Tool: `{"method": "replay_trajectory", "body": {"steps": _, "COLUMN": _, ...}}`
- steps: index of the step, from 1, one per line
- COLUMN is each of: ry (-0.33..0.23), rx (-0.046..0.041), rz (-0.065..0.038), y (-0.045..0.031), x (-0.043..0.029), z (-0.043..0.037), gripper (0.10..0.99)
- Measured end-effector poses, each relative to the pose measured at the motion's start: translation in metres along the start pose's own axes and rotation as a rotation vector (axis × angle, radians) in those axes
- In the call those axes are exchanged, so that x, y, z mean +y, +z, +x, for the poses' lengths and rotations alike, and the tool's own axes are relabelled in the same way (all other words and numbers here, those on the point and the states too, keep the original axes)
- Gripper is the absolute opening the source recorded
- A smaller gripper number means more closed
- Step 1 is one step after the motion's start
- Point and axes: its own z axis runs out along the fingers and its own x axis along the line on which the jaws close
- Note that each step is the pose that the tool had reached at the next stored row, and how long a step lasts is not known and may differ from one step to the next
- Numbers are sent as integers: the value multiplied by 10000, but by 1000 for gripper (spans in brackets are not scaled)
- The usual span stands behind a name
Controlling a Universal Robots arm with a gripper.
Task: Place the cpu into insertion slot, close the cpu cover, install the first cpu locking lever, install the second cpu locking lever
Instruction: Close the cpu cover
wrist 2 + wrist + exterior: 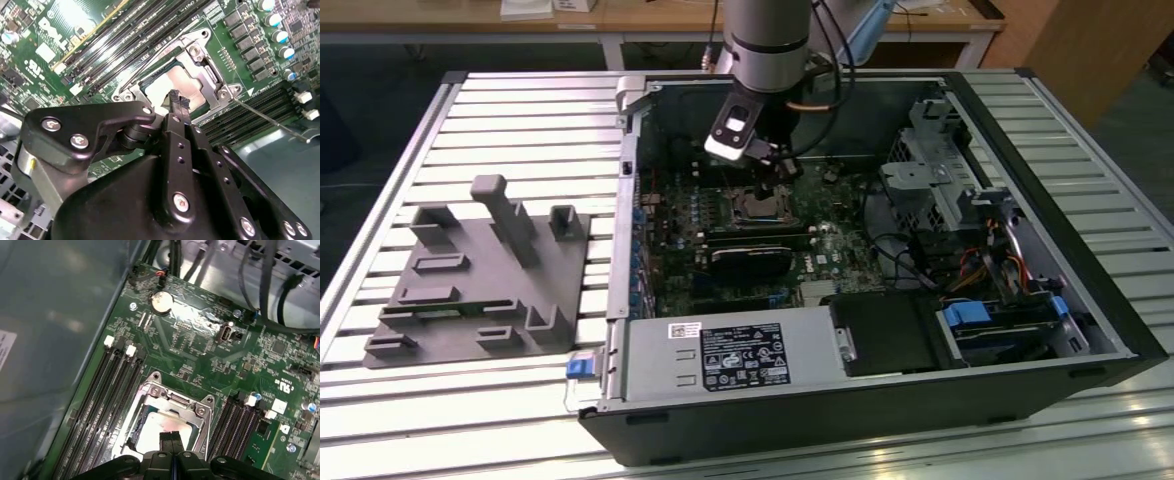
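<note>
Small flat silvery-grey square cpu (758, 206) sits in the metal-framed insertion slot (202, 35) just above centre of the exterior view, black hand (178, 100) poised over it, fingers pinched together and gripping nothing; likely light, rigid, fragile underneath, so handle by edges only.
</note>
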Motion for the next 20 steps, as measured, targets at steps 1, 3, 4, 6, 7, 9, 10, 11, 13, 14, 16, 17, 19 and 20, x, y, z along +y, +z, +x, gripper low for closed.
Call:
{"method": "replay_trajectory", "body": {"steps": 1, "ry": -107, "rx": 2, "rz": -5, "y": 0, "x": -1, "z": 0, "gripper": 106}}
{"method": "replay_trajectory", "body": {"steps": 3, "ry": -325, "rx": 3, "rz": -13, "y": 0, "x": -2, "z": 0, "gripper": 106}}
{"method": "replay_trajectory", "body": {"steps": 4, "ry": -430, "rx": 3, "rz": -16, "y": 0, "x": -3, "z": 1, "gripper": 106}}
{"method": "replay_trajectory", "body": {"steps": 6, "ry": -643, "rx": 1, "rz": -21, "y": 0, "x": -5, "z": 1, "gripper": 106}}
{"method": "replay_trajectory", "body": {"steps": 7, "ry": -747, "rx": 0, "rz": -25, "y": 0, "x": -6, "z": 1, "gripper": 106}}
{"method": "replay_trajectory", "body": {"steps": 9, "ry": -967, "rx": 0, "rz": -30, "y": 1, "x": -6, "z": 2, "gripper": 106}}
{"method": "replay_trajectory", "body": {"steps": 10, "ry": -1081, "rx": 1, "rz": -33, "y": 1, "x": -7, "z": 2, "gripper": 106}}
{"method": "replay_trajectory", "body": {"steps": 11, "ry": -1201, "rx": 2, "rz": -37, "y": 1, "x": -7, "z": 2, "gripper": 106}}
{"method": "replay_trajectory", "body": {"steps": 13, "ry": -1429, "rx": 4, "rz": -42, "y": 1, "x": -8, "z": 2, "gripper": 106}}
{"method": "replay_trajectory", "body": {"steps": 14, "ry": -1542, "rx": 5, "rz": -45, "y": 1, "x": -8, "z": 2, "gripper": 106}}
{"method": "replay_trajectory", "body": {"steps": 16, "ry": -1768, "rx": 7, "rz": -50, "y": 2, "x": -9, "z": 3, "gripper": 106}}
{"method": "replay_trajectory", "body": {"steps": 17, "ry": -1895, "rx": 8, "rz": -54, "y": 2, "x": -9, "z": 3, "gripper": 106}}
{"method": "replay_trajectory", "body": {"steps": 19, "ry": -2167, "rx": 14, "rz": -61, "y": 3, "x": -9, "z": 3, "gripper": 106}}
{"method": "replay_trajectory", "body": {"steps": 20, "ry": -2322, "rx": 19, "rz": -67, "y": 3, "x": -10, "z": 3, "gripper": 106}}
